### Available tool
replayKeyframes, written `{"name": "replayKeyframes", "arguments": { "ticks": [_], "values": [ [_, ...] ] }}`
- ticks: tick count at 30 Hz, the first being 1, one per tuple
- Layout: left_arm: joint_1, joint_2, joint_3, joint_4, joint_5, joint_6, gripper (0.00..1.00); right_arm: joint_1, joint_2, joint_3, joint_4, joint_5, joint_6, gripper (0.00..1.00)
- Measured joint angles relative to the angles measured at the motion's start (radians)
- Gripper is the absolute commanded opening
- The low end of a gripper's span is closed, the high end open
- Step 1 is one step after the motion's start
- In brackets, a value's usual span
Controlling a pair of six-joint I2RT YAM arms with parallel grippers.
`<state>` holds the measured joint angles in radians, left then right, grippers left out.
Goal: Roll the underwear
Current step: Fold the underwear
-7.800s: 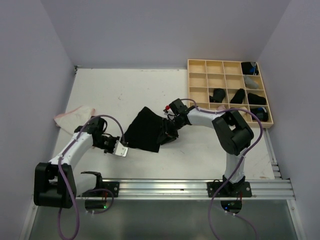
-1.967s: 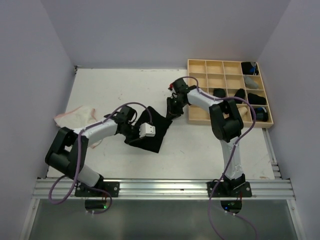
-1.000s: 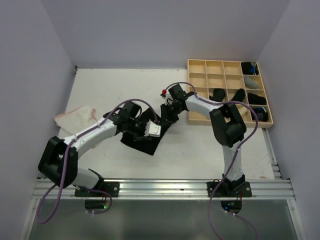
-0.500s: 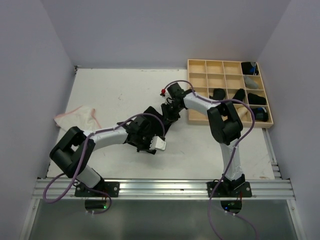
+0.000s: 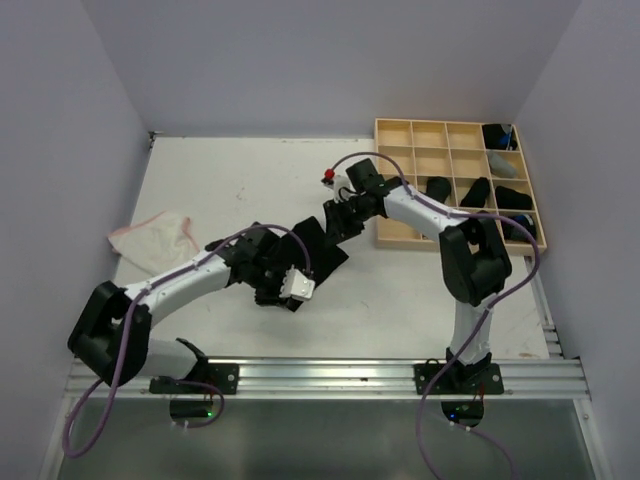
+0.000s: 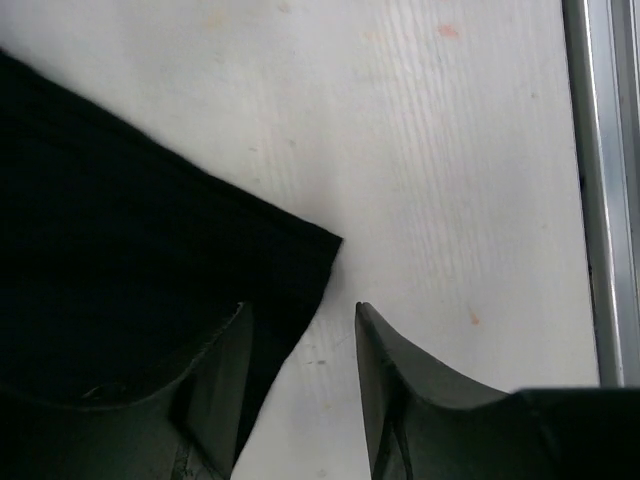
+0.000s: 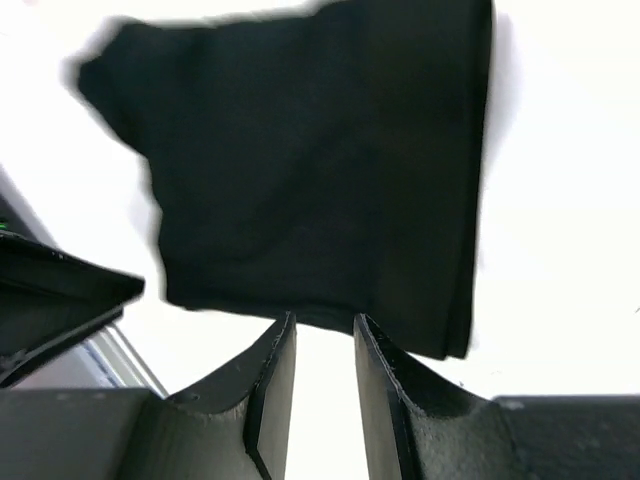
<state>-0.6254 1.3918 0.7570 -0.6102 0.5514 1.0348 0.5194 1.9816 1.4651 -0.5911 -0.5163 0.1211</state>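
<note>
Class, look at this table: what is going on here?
A black pair of underwear lies on the table between two end effectors. The left end effector stands open over its near corner; the right end effector, also open, sits at its far edge, gripping nothing. Rolled dark pairs sit in the wooden grid tray, and a whitish pair waits off to the left.

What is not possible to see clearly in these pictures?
Top view: the left gripper covers part of the black cloth underwear.
Left wrist view: the picture's edge cuts off that cloth.
Right wrist view: its left side is blurred.
Top view: dark items in the pale wooden grid tray are too small.
</note>
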Motion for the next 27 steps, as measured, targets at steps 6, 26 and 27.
{"name": "replayKeyframes", "arguments": {
  "ticks": [6, 26, 27],
  "values": [
    [0.076, -0.159, 0.140, 0.003, 0.072, -0.156, 0.54, -0.004, -0.036, 0.055, 0.103, -0.077, 0.017, 0.28],
    [0.433, 0.472, 0.373, 0.025, 0.102, -0.576, 0.30, 0.057, -0.041, -0.338, 0.414, -0.027, 0.298, 0.22],
    [0.435, 0.491, 0.406, 0.024, 0.103, -0.564, 0.33, 0.089, -0.050, -0.345, 0.428, -0.025, 0.306, 0.27]
  ]
}}
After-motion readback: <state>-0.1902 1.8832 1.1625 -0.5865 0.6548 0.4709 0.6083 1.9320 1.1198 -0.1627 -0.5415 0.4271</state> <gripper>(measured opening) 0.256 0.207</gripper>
